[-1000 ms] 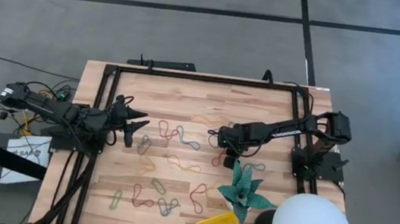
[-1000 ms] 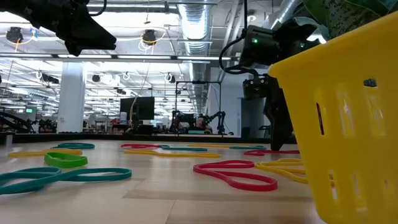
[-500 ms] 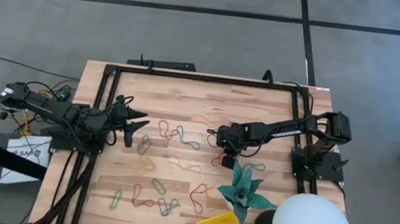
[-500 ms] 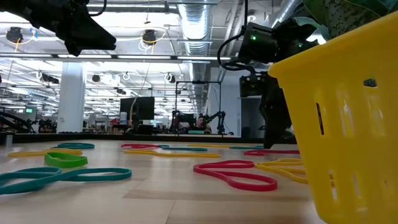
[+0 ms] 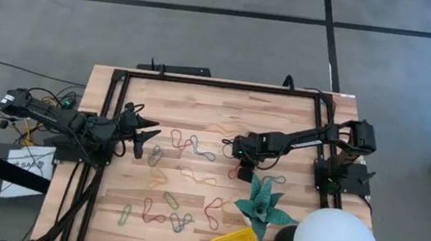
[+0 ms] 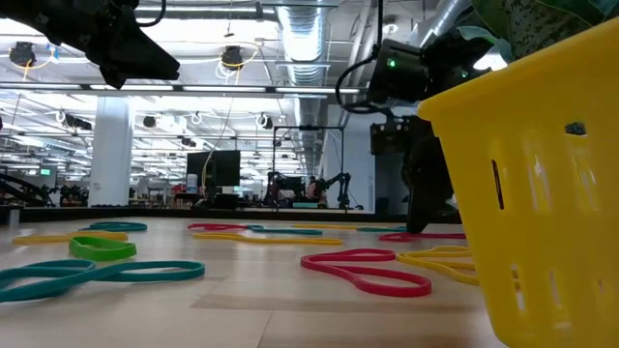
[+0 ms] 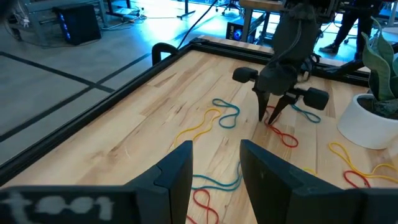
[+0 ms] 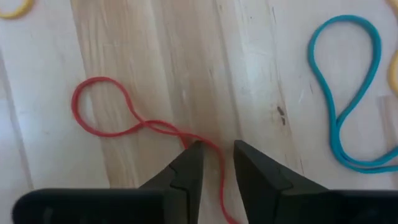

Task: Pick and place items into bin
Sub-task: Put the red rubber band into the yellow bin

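While parted, right gripper (image 8: 216, 155) fingers straddle red loop (image 8: 124, 121)

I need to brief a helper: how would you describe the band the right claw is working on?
Find the green potted plant. Just beyond it the right claw straddles a red band twisted into a figure-eight, unlike the plain blue loop nearby.

Overhead, table-level (level), two wrist views

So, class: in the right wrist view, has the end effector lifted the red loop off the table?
No: the red loop lies flat on the wooden table, passing between the right end effector's open fingertips.
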`<act>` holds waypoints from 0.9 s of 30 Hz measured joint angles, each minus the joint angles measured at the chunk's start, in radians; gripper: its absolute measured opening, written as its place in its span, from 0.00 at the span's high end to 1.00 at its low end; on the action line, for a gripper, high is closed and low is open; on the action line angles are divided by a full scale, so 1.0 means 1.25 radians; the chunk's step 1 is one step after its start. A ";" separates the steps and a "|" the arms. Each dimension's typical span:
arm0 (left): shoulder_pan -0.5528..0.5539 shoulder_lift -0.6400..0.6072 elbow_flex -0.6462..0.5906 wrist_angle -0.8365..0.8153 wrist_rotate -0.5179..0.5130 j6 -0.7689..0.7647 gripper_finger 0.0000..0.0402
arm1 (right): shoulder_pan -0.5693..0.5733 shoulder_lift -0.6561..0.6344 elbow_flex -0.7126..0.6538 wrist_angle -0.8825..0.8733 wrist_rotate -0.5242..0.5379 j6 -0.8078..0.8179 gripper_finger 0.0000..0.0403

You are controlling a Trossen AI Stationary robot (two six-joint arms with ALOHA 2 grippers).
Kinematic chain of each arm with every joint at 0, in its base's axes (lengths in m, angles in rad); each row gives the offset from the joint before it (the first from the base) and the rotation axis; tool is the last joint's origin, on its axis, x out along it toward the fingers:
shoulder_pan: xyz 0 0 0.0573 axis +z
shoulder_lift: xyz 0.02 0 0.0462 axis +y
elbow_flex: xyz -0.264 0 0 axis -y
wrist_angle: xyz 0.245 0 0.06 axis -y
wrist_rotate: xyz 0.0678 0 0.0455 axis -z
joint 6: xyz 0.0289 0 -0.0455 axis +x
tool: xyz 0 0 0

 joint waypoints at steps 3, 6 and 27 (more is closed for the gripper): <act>0.000 0.000 0.000 0.000 0.000 0.000 0.69 | 0.000 0.031 0.005 -0.005 0.003 -0.005 0.79; 0.000 0.001 0.000 0.001 0.000 -0.001 0.69 | 0.000 0.037 0.006 -0.009 0.006 -0.001 0.79; 0.000 0.056 -0.001 0.048 0.077 -0.107 0.69 | 0.158 -0.103 -0.004 0.364 0.217 -0.042 1.00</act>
